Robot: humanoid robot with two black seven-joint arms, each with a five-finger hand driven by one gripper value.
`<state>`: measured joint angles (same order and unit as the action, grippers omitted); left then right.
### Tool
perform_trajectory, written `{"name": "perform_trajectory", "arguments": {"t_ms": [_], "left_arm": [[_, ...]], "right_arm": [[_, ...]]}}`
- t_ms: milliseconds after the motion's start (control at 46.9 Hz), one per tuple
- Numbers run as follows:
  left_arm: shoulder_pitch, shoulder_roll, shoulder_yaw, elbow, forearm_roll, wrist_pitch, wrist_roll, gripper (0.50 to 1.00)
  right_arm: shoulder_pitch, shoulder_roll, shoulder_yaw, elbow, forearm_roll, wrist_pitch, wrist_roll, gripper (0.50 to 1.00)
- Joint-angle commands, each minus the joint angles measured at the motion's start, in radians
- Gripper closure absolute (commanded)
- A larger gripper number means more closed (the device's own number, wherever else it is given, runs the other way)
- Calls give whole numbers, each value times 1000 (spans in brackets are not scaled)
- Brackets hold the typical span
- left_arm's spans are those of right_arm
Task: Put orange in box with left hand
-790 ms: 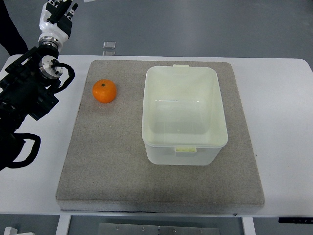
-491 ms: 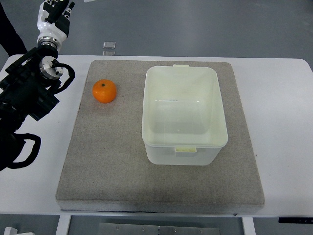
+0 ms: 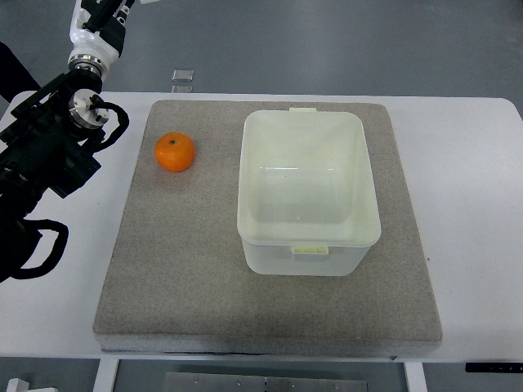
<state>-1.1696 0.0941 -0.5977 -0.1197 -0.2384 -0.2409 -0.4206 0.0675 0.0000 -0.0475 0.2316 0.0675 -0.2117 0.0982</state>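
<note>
An orange [image 3: 175, 152] lies on the grey mat [image 3: 188, 261], at its far left, apart from the box. The box [image 3: 359, 147] is a white, open plastic tub standing on the mat's right half, and nothing is in it. My left hand [image 3: 100, 20] is at the top left corner, beyond the table's far edge and cut off by the picture's top edge. It is well away from the orange, up and to the left of it. Its black arm [image 3: 45, 155] comes in along the left edge.
The mat lies on a white table [image 3: 474, 212]. A small clear item [image 3: 183, 77] sits on the floor beyond the table's far edge. A dark shape [image 3: 12, 69], perhaps a person's clothing, shows at the left edge.
My left hand has moved up, farther from the table, so more of it is cut off by the top edge. The orange and the box have not moved.
</note>
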Motion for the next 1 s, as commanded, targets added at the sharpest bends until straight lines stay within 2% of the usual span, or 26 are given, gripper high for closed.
{"name": "perform_trajectory", "arguments": {"t_ms": [0, 235, 683, 982], "left_arm": [[1, 4, 1, 0, 2, 2, 2, 510], [-1, 16, 48, -32, 22, 3, 6, 510], [-27, 133, 243, -181, 39, 28, 8, 510], [-67, 277, 412, -363, 47, 29, 54, 510]], "right_arm": [[0, 0, 0, 0, 0, 0, 0, 556], [0, 0, 0, 0, 0, 0, 0, 556], [0, 0, 0, 0, 0, 0, 0, 556], [0, 0, 0, 0, 0, 0, 0, 556]]}}
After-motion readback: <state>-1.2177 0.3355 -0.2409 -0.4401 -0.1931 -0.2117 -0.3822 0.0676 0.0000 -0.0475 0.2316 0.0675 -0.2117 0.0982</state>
